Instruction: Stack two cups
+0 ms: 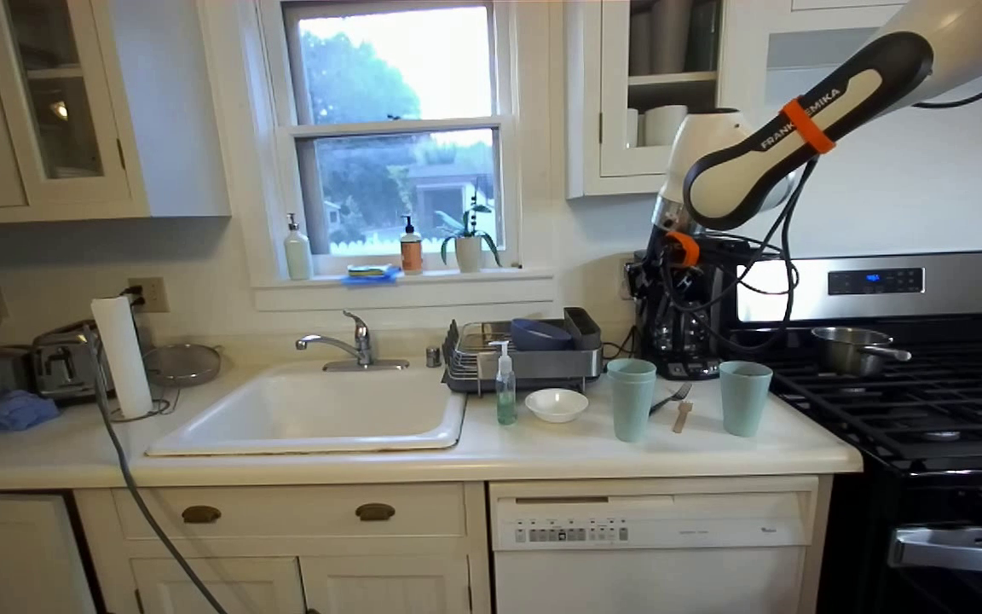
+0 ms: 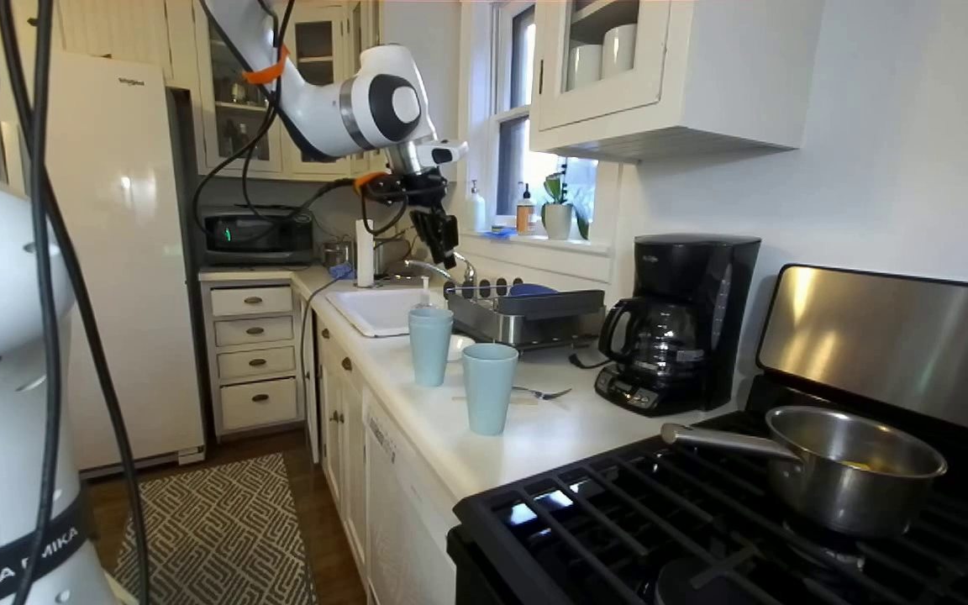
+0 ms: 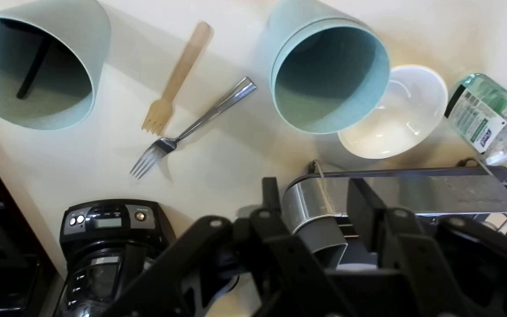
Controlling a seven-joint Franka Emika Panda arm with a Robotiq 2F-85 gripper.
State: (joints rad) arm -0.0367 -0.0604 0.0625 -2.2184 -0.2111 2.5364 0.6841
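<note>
A pale mint-green stack [image 1: 632,405] stands upright on the counter beside the white bowl. Its double rim looks like two nested cups; the stack also shows in an exterior view [image 2: 430,349] and in the wrist view [image 3: 330,79]. A single matching cup [image 1: 744,401] stands upright nearer the stove, also seen in an exterior view [image 2: 489,391] and in the wrist view [image 3: 64,79]. A dark stripe shows inside it; I cannot tell what it is. My gripper [image 3: 315,196] is open and empty, raised above the counter [image 2: 448,256], apart from the cups, with the dish rack below its fingers.
A white bowl [image 1: 557,405] and soap bottle [image 1: 505,396] stand beside the stack. A metal fork [image 3: 211,112] and wooden fork [image 3: 176,79] lie between the cups. The black coffee maker [image 2: 681,328], dish rack [image 1: 542,365] and stove with a pot [image 2: 854,479] surround the area.
</note>
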